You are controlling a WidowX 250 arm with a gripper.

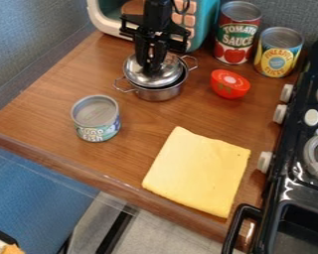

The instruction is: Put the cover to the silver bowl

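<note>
The black gripper [150, 68] hangs down from the top edge over the silver bowl, its fingertips at the top of the cover. The shiny domed silver cover [152, 79] rests on or just above the bowl's opening, slightly tilted and set toward the left, so a dark strip of the inside shows along the right rim. Below it the silver bowl [157, 94] stands upright on the wooden counter, with a wire handle on either side. The fingers hide the cover's knob, and I cannot tell if they hold it.
A tuna can [96, 119] stands front left of the bowl. To the right are a toy tomato half [229, 84], a tomato sauce can [237, 33] and a pineapple can [278, 52]. A yellow cloth [198, 171] lies in front, the stove [301, 173] at right, a toy microwave [204, 22] behind.
</note>
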